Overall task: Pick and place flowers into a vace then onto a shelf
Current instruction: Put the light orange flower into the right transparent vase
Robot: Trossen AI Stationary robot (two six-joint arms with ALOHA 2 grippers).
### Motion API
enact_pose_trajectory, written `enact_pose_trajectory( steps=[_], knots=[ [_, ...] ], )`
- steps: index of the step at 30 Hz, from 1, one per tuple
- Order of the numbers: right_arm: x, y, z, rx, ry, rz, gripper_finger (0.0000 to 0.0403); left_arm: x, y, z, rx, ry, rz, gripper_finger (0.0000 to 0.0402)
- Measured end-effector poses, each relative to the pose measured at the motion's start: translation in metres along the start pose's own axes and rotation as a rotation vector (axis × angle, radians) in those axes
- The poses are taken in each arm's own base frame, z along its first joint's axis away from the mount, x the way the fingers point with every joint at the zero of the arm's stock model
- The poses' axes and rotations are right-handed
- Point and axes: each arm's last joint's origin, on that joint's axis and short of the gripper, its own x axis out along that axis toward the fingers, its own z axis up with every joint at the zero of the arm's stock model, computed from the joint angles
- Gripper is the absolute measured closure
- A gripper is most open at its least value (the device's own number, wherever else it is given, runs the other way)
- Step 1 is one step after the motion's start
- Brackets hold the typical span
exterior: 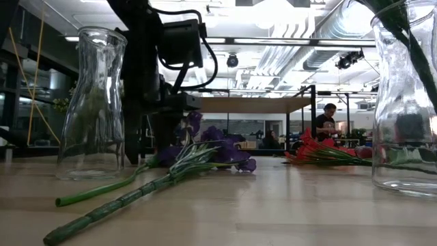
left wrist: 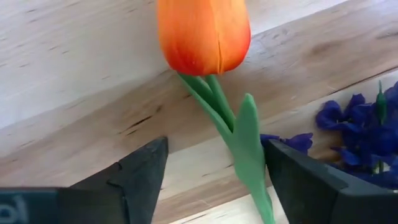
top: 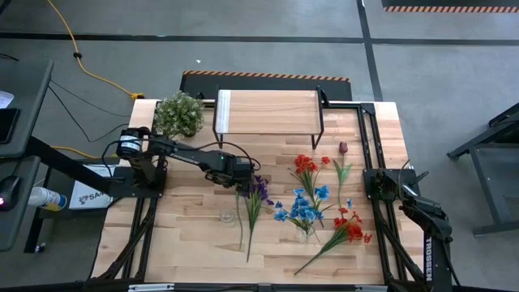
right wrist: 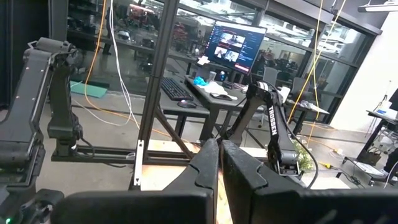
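Left gripper (left wrist: 214, 180) hung wide open astride the orange tulip (left wrist: 204, 34) stem beside purple flowers (left wrist: 360, 127); squeezing low on the stem looked wisest.

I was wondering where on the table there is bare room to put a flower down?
Bare wood lies along the table's near left edge, left of the purple flowers. The shelf top is also bare. It is crowded between the blue flowers and the red flowers.

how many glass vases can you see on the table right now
2. One empty glass vase stands nearer the left gripper, beside the purple flowers. The other vase, cut off at the frame edge, holds stems. More may be hidden.
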Motion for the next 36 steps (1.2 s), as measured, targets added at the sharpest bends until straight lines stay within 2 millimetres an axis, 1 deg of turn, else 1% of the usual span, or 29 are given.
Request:
enact_pose_trajectory(
  steps=[9,15,20,27,36],
  knots=[
    [0.000,0.000,0.000,0.002,0.000,0.000,0.0391,0.001,0.002,0.000,-0.018,-0.019,0.027,0.0196],
    [0.000,0.000,0.000,0.011,0.000,0.000,0.0391,0.001,0.003,0.000,-0.023,-0.023,0.039,0.0233],
    [0.000,0.000,0.000,0.011,0.000,0.000,0.0391,-0.005,0.004,0.000,-0.023,-0.038,0.033,0.0240],
    [0.000,0.000,0.000,0.011,0.000,0.000,0.0391,-0.017,0.005,0.003,-0.029,-0.118,0.004,0.0228],
    [0.000,0.000,0.000,0.011,0.000,0.000,0.0391,-0.017,0.005,0.003,-0.025,-0.131,0.017,0.0228]
  ],
)
